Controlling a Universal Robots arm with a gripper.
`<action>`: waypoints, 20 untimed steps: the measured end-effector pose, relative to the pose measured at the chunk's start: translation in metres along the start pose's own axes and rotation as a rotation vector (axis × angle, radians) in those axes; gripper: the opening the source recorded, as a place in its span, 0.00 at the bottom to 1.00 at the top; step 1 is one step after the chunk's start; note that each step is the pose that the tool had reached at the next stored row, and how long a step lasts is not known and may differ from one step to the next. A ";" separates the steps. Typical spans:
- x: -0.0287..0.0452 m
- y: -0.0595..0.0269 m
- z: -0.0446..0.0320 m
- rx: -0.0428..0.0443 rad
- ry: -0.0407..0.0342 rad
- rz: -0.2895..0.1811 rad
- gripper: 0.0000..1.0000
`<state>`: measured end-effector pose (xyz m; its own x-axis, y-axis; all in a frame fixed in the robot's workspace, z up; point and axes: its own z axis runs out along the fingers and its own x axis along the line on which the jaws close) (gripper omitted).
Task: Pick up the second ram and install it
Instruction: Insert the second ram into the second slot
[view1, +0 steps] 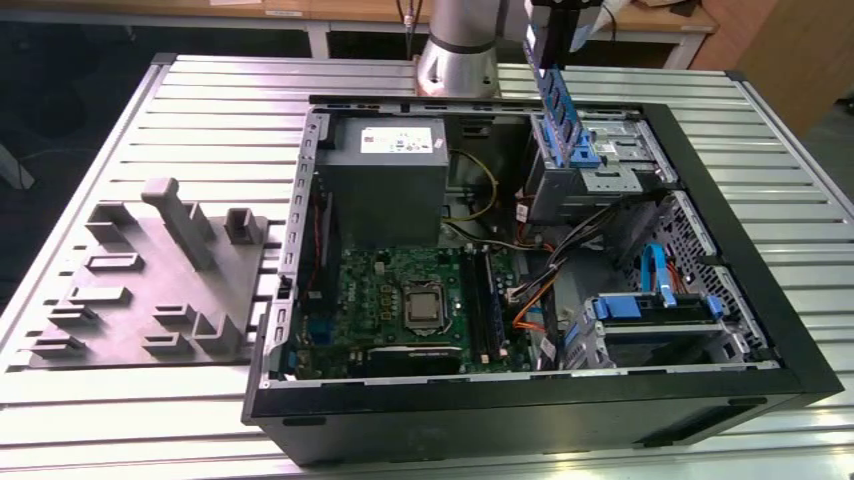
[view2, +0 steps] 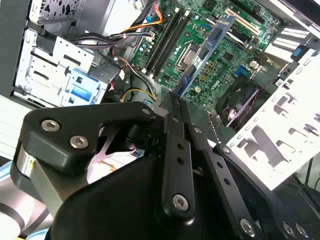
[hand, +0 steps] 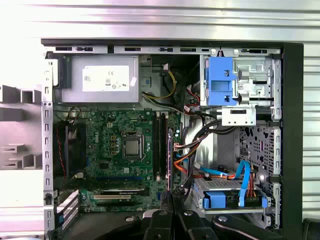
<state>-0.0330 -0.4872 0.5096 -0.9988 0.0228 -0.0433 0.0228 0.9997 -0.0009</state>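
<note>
The second ram hangs above the case on the table; the fixture lies at the exterior view's left

The second ram — a thin bluish stick — juts lengthwise, pinched in the claw.

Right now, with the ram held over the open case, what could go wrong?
The gripper grips the ram by one end, so it might tilt or slip. Cables lie close beside the slots; the ram could snag them. A skewed descent may strike the motherboard.
</note>
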 end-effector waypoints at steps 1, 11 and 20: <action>0.0000 0.0000 0.0000 0.0000 0.0000 0.000 0.11; 0.0001 0.0000 0.0028 -0.0002 0.0000 -0.003 0.11; 0.0004 0.0000 0.0082 -0.0046 0.0000 -0.011 0.11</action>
<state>-0.0330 -0.4873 0.5014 -0.9990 0.0119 -0.0433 0.0118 0.9999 0.0033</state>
